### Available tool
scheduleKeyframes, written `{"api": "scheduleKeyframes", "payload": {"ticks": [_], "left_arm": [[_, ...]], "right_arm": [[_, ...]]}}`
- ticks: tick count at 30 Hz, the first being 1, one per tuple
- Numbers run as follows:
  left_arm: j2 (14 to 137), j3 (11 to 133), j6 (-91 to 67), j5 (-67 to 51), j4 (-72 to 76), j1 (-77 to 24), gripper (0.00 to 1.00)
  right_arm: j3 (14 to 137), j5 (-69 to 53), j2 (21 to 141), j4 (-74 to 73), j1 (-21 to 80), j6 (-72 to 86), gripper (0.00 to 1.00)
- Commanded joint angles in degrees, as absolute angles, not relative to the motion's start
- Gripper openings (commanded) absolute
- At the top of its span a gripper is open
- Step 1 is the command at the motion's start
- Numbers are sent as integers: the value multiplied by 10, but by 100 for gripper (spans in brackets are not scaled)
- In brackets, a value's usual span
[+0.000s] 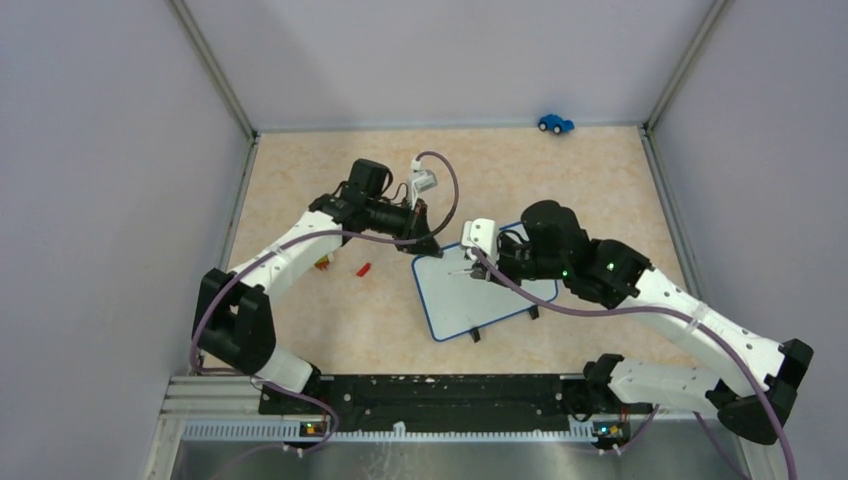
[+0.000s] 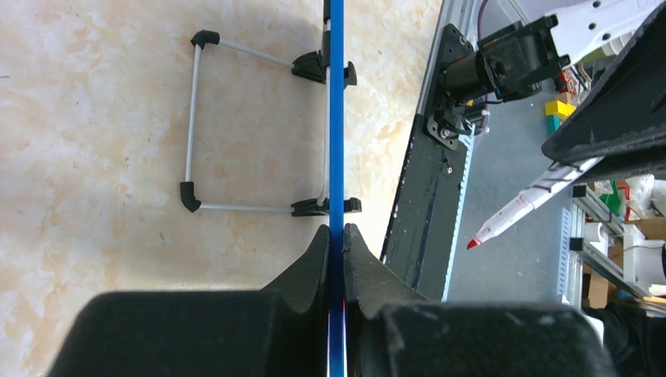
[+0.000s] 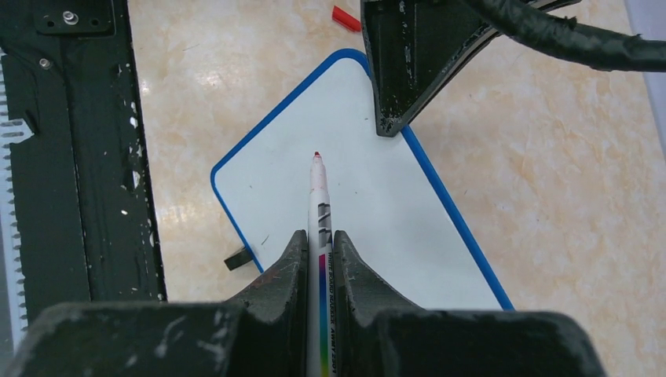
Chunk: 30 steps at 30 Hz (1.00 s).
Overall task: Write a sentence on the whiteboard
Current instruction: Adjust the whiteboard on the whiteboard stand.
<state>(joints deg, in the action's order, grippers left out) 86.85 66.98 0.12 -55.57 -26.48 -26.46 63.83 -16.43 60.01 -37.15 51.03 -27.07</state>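
The whiteboard (image 1: 488,300), white with a thin blue rim and black clip feet, lies mid-table. Its face (image 3: 377,196) is blank; no red lettering of the sentence shows. My left gripper (image 1: 432,246) is shut on the board's far left corner. In the left wrist view it (image 2: 336,229) pinches the blue rim (image 2: 336,118) edge-on. My right gripper (image 3: 319,234) is shut on a white marker (image 3: 319,196). Its red tip is just above or on the board's left part. The marker also shows in the left wrist view (image 2: 518,210). In the top view my right gripper (image 1: 478,272) is over the board's upper part.
A red marker cap (image 1: 364,268) lies left of the board, also in the right wrist view (image 3: 344,17). A small yellow and red item (image 1: 322,262) lies under my left arm. A blue toy car (image 1: 556,123) sits by the back wall. The black base rail (image 1: 440,390) runs along the near edge.
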Motion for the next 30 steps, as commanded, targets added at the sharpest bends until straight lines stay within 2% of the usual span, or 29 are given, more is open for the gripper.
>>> {"api": "scheduleKeyframes", "payload": {"ticks": [1, 3, 9, 12, 15, 19, 23, 25, 27, 30], "left_arm": [[871, 653, -55, -524, -229, -284, 0], [879, 649, -67, -525, -217, -283, 3], [885, 669, -51, -542, -233, -278, 26], [874, 664, -38, -537, -243, -276, 26], [861, 639, -53, -544, -221, -277, 13], [851, 620, -82, -562, -206, -277, 7], [839, 597, -124, -564, -172, -278, 10], [837, 595, -129, -557, -168, -277, 14], [833, 601, -132, -543, -171, -276, 22], [823, 614, -126, -526, -185, -267, 26]], "right_arm": [[627, -168, 591, -358, 504, -275, 0], [615, -160, 591, -344, 504, -272, 0], [563, -139, 574, -283, 509, -278, 0], [552, -135, 564, -258, 509, -279, 0], [543, -125, 567, -231, 509, -272, 0], [539, -128, 570, -216, 509, -264, 0], [539, -131, 572, -218, 509, -265, 0], [540, -144, 569, -221, 510, -265, 0], [544, -165, 567, -233, 510, -268, 0], [548, -198, 565, -252, 515, -277, 0]]}}
